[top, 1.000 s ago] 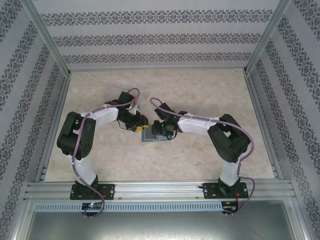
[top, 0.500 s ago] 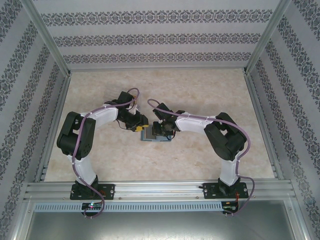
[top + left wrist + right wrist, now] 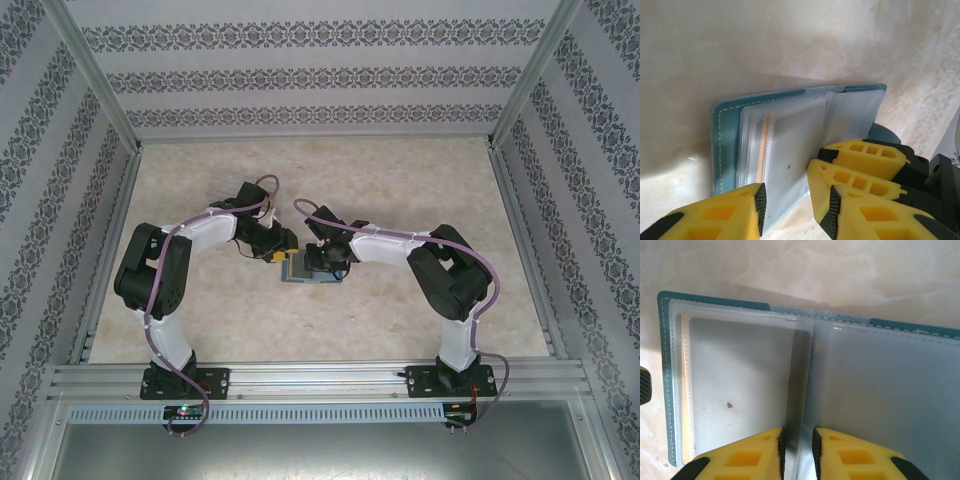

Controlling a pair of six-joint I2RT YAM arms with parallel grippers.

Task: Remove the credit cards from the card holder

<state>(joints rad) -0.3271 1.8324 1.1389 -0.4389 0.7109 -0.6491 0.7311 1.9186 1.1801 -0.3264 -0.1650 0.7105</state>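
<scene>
The card holder lies open on the table between both grippers, its teal cover underneath and clear sleeves on top. A silvery grey credit card sits in the top sleeve, with the orange edge of another card behind it. My left gripper is open, its jaws astride the sleeve's near corner. My right gripper is part open around a clear sleeve leaf standing at the holder's fold. The grey card lies to its left. The right gripper's fingers are beside my left ones.
The marble-patterned table top stretches all round the holder. Patterned walls and aluminium posts enclose it on three sides. A metal rail carries both arm bases at the near edge.
My right gripper has slid a little left along the holder and its jaws have narrowed around the sleeve leaf. The left arm has barely moved.
</scene>
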